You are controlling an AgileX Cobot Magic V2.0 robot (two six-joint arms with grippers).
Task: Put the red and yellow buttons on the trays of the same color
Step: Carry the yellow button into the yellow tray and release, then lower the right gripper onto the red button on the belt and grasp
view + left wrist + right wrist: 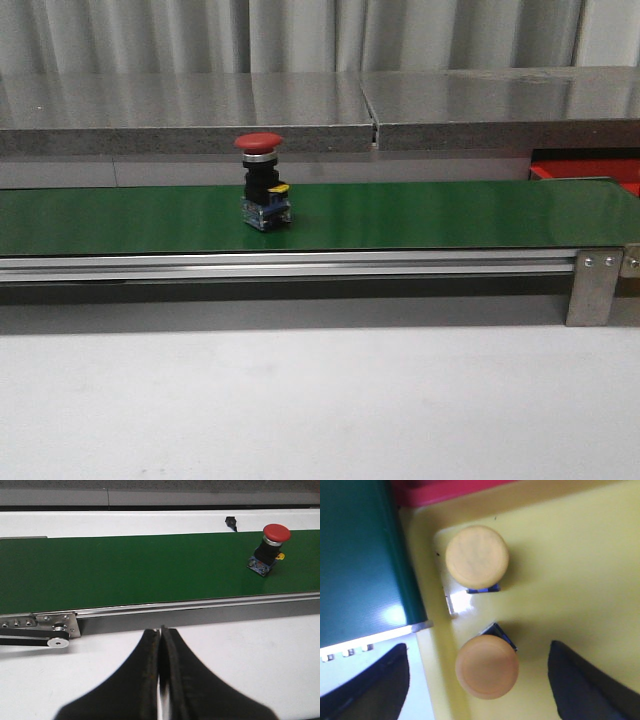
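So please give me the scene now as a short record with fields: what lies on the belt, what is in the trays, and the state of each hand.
belt: long green conveyor belt, carrying one button
on belt: mushroom-shaped push button with glossy red cap and dark body, upright
yellow tray: shallow yellow plastic tray, holding two yellow-capped push buttons, apart from each other
red tray: bright red flat tray, at the belt's right end, contents not visible
left hand: shut, empty, in front of the belt
right hand: open, above the yellow tray
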